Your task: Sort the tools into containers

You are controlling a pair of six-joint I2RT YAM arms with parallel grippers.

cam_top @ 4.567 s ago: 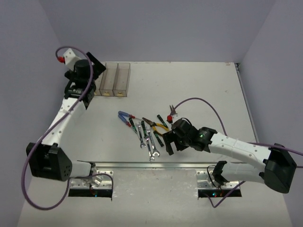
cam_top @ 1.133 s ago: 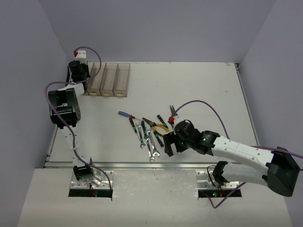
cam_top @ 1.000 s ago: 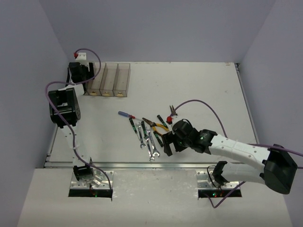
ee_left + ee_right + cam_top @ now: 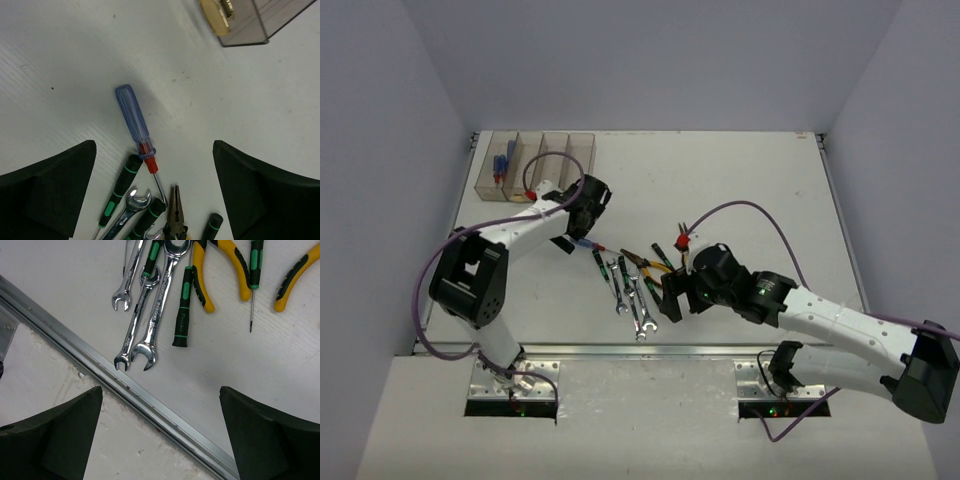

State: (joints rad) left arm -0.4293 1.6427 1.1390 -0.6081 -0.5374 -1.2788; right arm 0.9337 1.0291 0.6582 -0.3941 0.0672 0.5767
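White desk (image 4: pixel 740 180) fills the space between pale lilac walls, with the containers (image 4: pixel 560 160) in a row at its far left; blue handles (image 4: pixel 503 165) show inside the row's left end. The left end effector (image 4: pixel 154 147) hangs with its jaws spread wide and nothing in them, above a blue-handled screwdriver (image 4: pixel 134 120) that lies flat on the desk, its red-collared tip pointing into the tool pile. That pile sits mid-desk: silver wrenches (image 4: pixel 150 305), black-and-green screwdrivers (image 4: pixel 183 310) and yellow-handled pliers (image 4: pixel 202 285) lying close together. The right end effector (image 4: pixel 161 397) is likewise wide open and empty, over the desk behind the metal rail (image 4: pixel 100 375) at the near edge, just beside the wrench ends.
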